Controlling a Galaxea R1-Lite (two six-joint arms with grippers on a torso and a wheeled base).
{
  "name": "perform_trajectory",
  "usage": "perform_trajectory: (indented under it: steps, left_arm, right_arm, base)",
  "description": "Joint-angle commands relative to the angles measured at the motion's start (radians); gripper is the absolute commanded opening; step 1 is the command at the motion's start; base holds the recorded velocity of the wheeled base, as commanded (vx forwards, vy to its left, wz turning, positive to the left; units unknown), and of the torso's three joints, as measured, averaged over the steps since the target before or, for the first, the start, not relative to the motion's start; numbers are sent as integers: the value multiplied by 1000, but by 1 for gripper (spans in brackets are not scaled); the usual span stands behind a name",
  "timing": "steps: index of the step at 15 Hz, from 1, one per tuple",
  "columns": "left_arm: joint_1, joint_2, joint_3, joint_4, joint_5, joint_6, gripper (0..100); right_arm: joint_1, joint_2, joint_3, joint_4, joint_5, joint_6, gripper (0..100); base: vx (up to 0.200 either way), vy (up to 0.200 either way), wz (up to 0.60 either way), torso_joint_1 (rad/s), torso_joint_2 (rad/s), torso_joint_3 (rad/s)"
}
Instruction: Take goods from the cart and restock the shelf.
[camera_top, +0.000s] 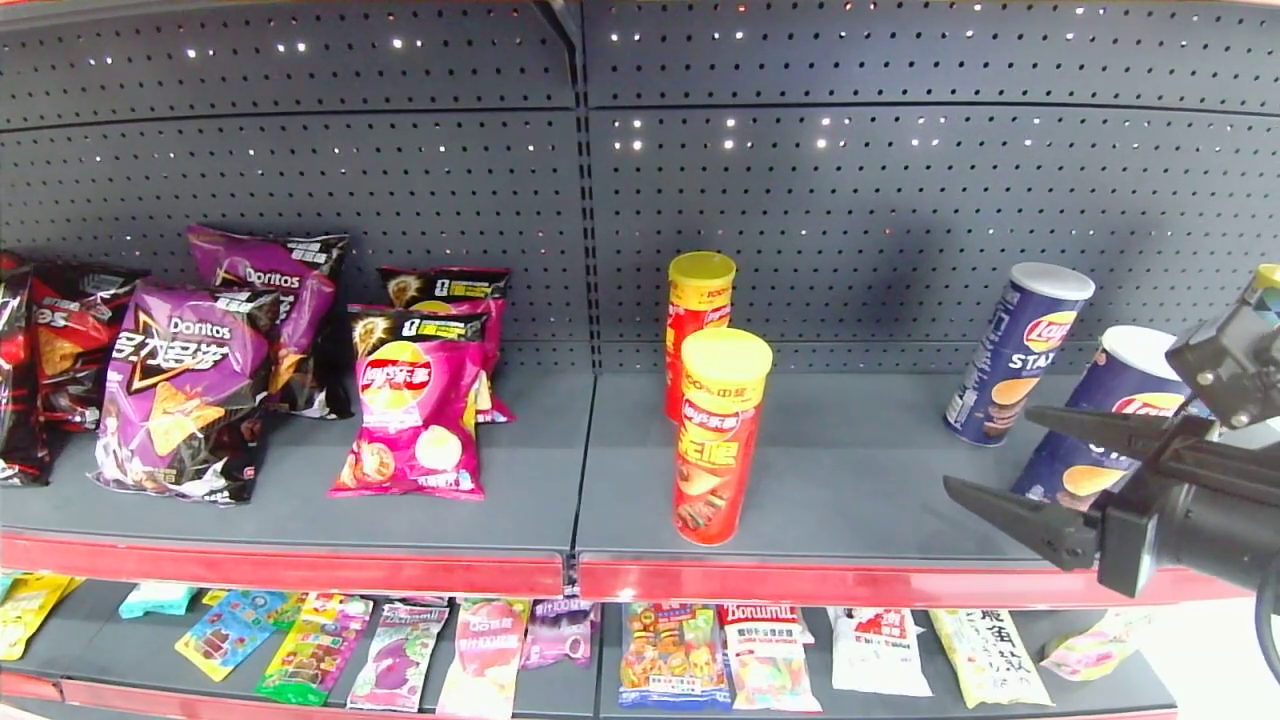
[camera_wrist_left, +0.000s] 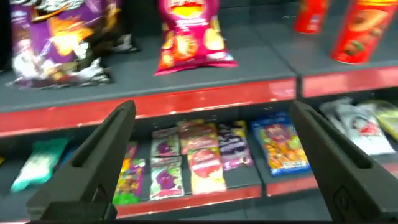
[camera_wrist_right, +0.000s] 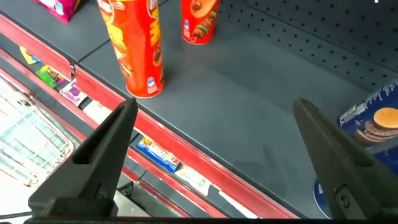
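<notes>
Grey pegboard (camera_top: 900, 200) backs the shelf (camera_top: 850, 480), and the goods already on it stand in my working half. The front red canister (camera_top: 720, 440) is upright, long axis vertical, yellow lid up, close to the red lip (camera_top: 800, 582). The rear red canister (camera_top: 698, 310) stands right behind it. Both are on the left-arm side of my right gripper (camera_top: 990, 450), well apart from it.

That gripper hangs released and empty, fingers spread wide, aimed at the wide stretch of grey deck between the red pair and the two blue canisters (camera_top: 1015, 350). Those stand just beyond its fingers, white lids up — they look tilted in the head view.

The right wrist view adds the wire cart (camera_wrist_right: 28, 146), below and outside the lip.

My left gripper (camera_wrist_left: 212, 107) is likewise spread and empty. Its wrist view looks past the fingers at the lip — packets (camera_wrist_left: 199, 162) lie on the lower tier beneath, and a pink bag (camera_wrist_left: 189, 37) and a purple bag (camera_wrist_left: 56, 43) sit on the deck beyond.
</notes>
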Motion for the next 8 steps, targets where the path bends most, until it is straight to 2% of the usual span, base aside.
perform_trajectory:
  steps: [1, 3, 8]
  left_arm:
    - [4, 6, 1, -1, 75, -23, 100]
    - [3, 0, 1, -2, 135, -40, 100]
    - [3, -1, 12, -2, 162, -52, 100]
  right_arm:
    - [-1, 5, 4, 0, 0, 1, 100]
    - [-3, 5, 10, -2, 0, 3, 100]
    - [-8, 1, 9, -2, 0, 3, 100]
  base:
    - [0, 0, 0, 0, 0, 0]
    - [0, 0, 0, 0, 0, 0]
    - [0, 0, 0, 0, 0, 0]
